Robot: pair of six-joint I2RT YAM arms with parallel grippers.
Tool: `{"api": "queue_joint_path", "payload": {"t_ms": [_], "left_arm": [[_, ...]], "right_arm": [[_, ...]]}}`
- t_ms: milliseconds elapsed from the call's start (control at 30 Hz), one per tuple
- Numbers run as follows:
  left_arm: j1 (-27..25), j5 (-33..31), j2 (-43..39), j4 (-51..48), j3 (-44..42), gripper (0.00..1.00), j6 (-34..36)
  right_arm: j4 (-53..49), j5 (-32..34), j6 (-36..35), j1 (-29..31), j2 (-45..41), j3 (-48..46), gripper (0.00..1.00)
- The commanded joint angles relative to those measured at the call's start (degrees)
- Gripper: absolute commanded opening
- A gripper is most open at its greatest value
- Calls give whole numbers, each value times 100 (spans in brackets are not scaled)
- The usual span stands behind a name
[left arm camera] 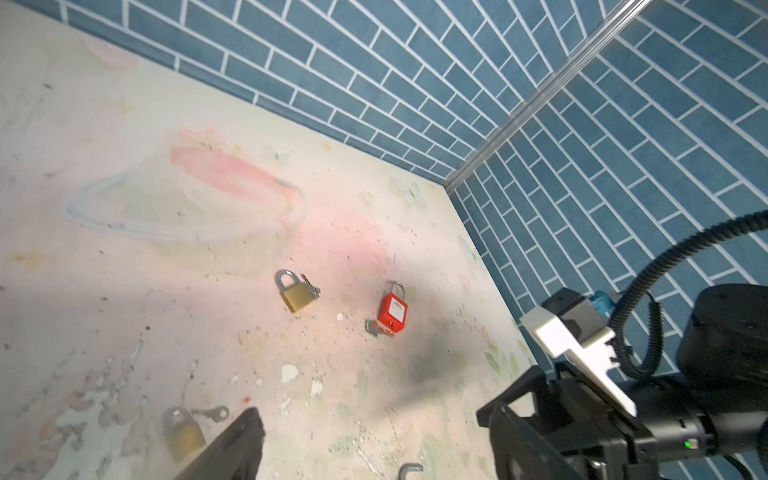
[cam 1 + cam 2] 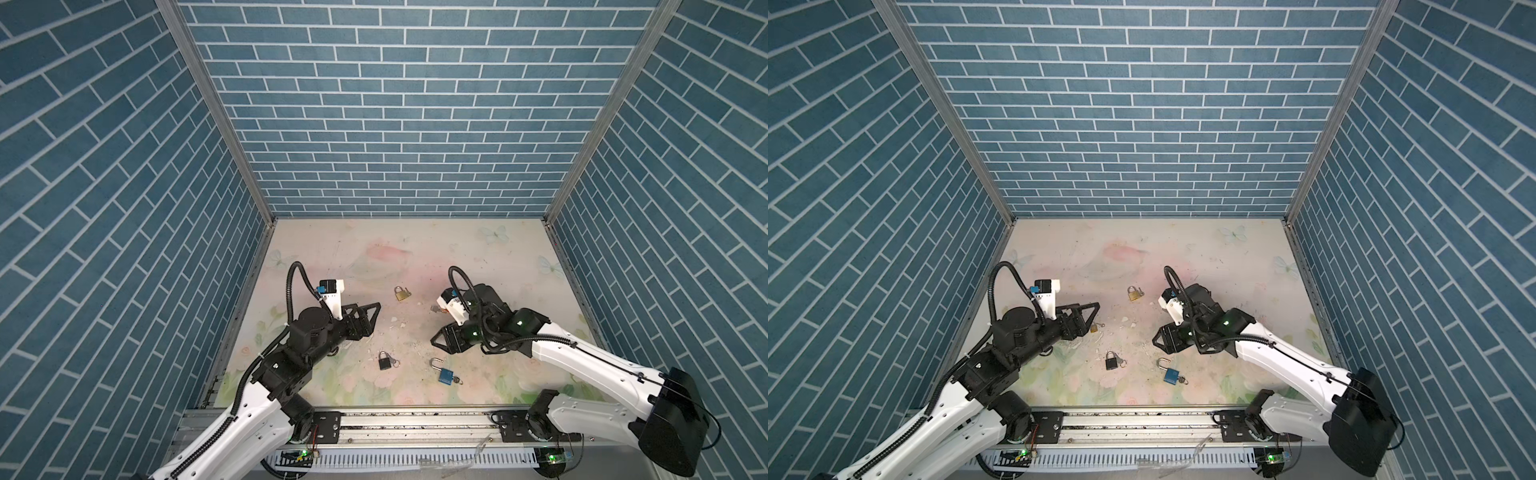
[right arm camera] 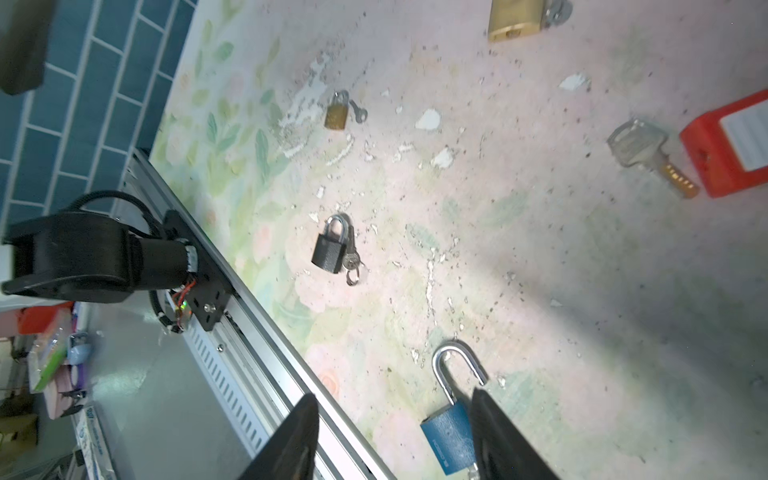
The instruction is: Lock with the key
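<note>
– Blue padlock: where?
– Lower right of centre in both top views, flat on the floral table, shackle open, key at its base.
– Right gripper?
– Just above it in frame, jaws apart, empty. In the right wrist view one finger overlaps the padlock's body.
– Left gripper?
– Left of centre, spread wide, holding nothing.
– Farther out?
– Black padlock lower centre; brass padlock above; red padlock near it.

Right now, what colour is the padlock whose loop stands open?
Blue padlock, silver loop; best seen in the right wrist view.
</note>
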Motion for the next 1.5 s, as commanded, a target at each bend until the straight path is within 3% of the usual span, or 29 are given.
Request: {"api": "queue_joint_path", "payload": {"t_ms": [0, 133, 300, 600, 800, 1267, 1467], "left_arm": [[-610, -669, -31, -512, -87, 86, -525], [-1286, -1065, 281, -490, -78, 86, -553], [-1539, -1004, 721, -244, -102, 87, -556], [-1569, -1033, 755, 156, -386, 88, -710], [-1562, -970, 829, 291, -489, 87, -693], [-1564, -920, 1064, 396, -442, 88, -451], [-1560, -1042, 880, 455, -596, 87, -565]], "right_arm": [[-503, 640, 153, 243, 289, 32, 59], [-725, 853, 152, 518, 558, 121, 58], [-854, 979, 57, 766, 896, 216, 58], [-1150, 1318, -506, 1193, 1682, 513, 57], [-1208, 1051, -465, 1422, 1879, 402, 57], [-1435, 1281, -413, 1809, 2413, 310, 60], [-1375, 1503, -119, 1835, 2533, 271, 53]]}}
